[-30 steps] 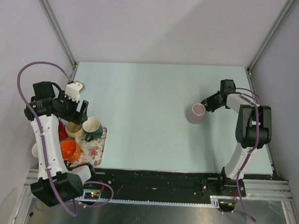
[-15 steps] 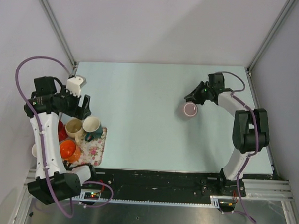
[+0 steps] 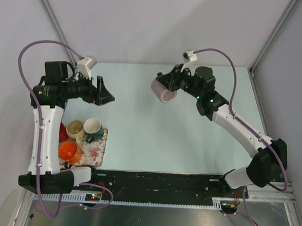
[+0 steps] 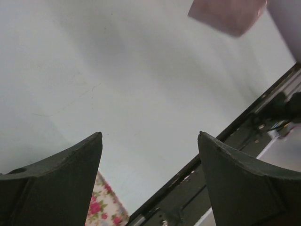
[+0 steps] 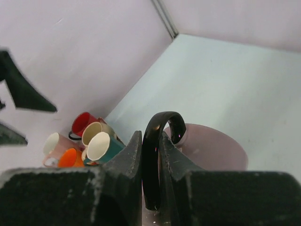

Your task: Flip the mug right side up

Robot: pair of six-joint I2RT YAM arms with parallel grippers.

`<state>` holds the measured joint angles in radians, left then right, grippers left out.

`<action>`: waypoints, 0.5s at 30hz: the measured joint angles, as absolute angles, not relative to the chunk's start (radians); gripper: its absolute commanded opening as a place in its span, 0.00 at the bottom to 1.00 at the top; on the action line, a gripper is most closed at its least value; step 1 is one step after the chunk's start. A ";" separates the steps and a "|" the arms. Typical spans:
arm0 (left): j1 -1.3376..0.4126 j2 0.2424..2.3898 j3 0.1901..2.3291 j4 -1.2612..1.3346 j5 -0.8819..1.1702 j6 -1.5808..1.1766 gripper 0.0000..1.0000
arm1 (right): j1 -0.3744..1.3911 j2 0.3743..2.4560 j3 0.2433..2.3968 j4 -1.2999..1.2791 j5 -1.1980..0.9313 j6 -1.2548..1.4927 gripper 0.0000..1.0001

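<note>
Mug (image 3: 163,89) now rides above the bench (image 3: 140,135), handle (image 5: 157,141) pinched in my right claw (image 3: 174,81). I roll the wrist quickly.

A pale blue table (image 3: 140,137) stands between lavender walls (image 3: 160,23) and metal posts (image 3: 54,23).

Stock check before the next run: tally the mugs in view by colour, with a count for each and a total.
Mauve ceramic mug with a black handle, gripped by the right hand: 1
Red ceramic mug: 1
Cream ceramic mug: 1
Teal ceramic mug with a cream inside: 1
Orange ceramic mug: 1
Pale pink ceramic mug: 1
Total: 6 mugs
</note>
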<state>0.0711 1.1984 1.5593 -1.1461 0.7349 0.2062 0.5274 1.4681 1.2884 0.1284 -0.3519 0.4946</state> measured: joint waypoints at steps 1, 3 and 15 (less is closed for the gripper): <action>0.069 1.206 1.573 -1.134 0.736 0.169 0.86 | 0.561 1.456 1.288 0.141 -0.324 0.452 0.00; 0.067 1.225 1.610 -1.100 0.733 0.067 0.86 | 0.653 1.433 1.290 0.165 -0.248 0.328 0.00; 0.026 1.408 1.753 -0.899 0.767 -0.305 0.92 | 0.965 1.404 1.290 0.187 -0.051 -0.254 0.00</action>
<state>0.0257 1.4078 1.7527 -0.8986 0.7673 -0.3050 0.9649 1.4044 1.2900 0.1871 -0.0513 -0.2543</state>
